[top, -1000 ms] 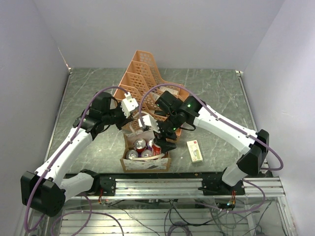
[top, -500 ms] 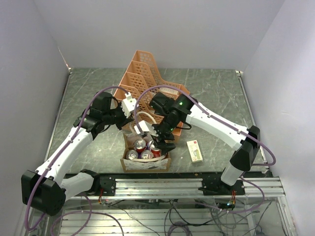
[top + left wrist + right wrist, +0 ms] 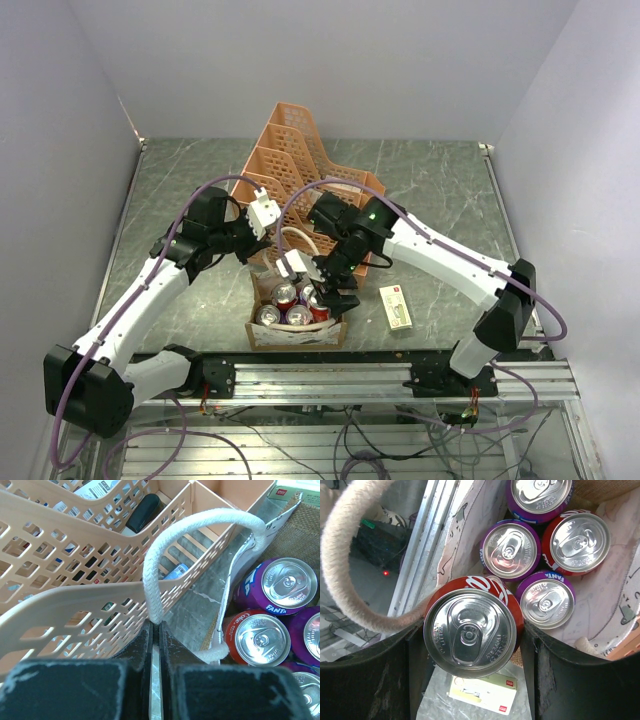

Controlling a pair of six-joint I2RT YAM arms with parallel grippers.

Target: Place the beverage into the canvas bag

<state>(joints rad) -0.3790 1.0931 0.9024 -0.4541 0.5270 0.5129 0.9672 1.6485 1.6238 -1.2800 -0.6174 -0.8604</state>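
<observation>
The canvas bag (image 3: pixel 297 336) stands open near the table's front edge, with several purple and red cans inside (image 3: pixel 577 540). My left gripper (image 3: pixel 155 626) is shut on one of its cream-white loop handles (image 3: pixel 150 575), holding it up toward the peach organizer. My right gripper (image 3: pixel 472 640) is shut on the beverage, a red cola can (image 3: pixel 470 625), upright with its silver top facing the camera. It hangs above the bag's right rim (image 3: pixel 343 318), beside the other handle (image 3: pixel 340 545). In the top view the red can (image 3: pixel 319 304) sits just under the right gripper (image 3: pixel 326 292).
A peach lattice file organizer (image 3: pixel 290 160) lies right behind the bag, with small items in its slots (image 3: pixel 142 512). A white-and-green box (image 3: pixel 396 305) lies on the table to the right of the bag. The metal base rail (image 3: pixel 330 375) runs along the near edge.
My right gripper, still holding the red can, has stayed nearly in place over the bag's right side. The left arm keeps the handle where it was.
</observation>
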